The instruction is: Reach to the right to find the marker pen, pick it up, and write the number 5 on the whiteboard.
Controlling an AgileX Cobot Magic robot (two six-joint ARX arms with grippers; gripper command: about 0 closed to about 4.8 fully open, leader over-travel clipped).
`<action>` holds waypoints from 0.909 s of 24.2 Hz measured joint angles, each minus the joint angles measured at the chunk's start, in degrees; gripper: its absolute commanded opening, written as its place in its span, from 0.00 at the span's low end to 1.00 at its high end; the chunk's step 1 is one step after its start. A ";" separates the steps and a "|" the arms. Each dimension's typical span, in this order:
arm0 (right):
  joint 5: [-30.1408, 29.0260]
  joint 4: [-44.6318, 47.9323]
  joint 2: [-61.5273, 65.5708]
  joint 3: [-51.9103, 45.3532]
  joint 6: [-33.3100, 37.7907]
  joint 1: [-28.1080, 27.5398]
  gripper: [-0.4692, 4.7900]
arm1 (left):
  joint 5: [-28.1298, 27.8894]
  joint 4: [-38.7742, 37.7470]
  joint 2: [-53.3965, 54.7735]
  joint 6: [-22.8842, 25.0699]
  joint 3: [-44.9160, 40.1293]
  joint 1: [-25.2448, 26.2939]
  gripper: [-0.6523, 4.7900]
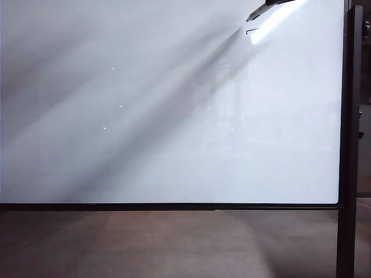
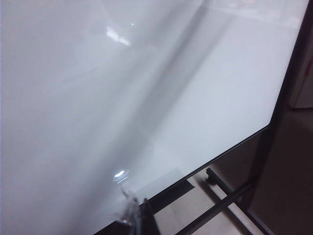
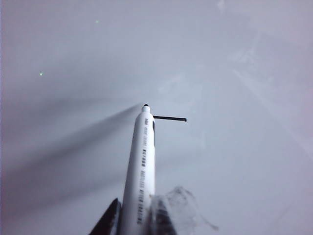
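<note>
The whiteboard (image 1: 174, 116) fills the exterior view, glossy white with a thin black frame. At its top right my right gripper (image 1: 277, 2) reaches in, shut on the marker pen (image 1: 255, 14). In the right wrist view the white pen (image 3: 142, 161) sits between the jaws of the right gripper (image 3: 137, 215), its black tip just off the whiteboard (image 3: 244, 147). Of the number 5, one short black stroke (image 3: 169, 118) shows beside the tip; that stroke (image 1: 253, 29) lies just below the pen. My left gripper (image 2: 139, 215) is shut and empty near the whiteboard's (image 2: 98, 98) lower edge.
A dark upright post (image 1: 349, 145) stands along the board's right side. A bright streak of glare (image 1: 275, 20) crosses the top right corner. Brown floor (image 1: 174, 243) lies below the frame. The stand's black bars (image 2: 220, 205) run under the board in the left wrist view.
</note>
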 measured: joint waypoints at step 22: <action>-0.48 1.16 2.82 0.00 -0.04 -0.90 0.08 | 0.00 -0.13 0.00 0.00 0.00 0.00 0.11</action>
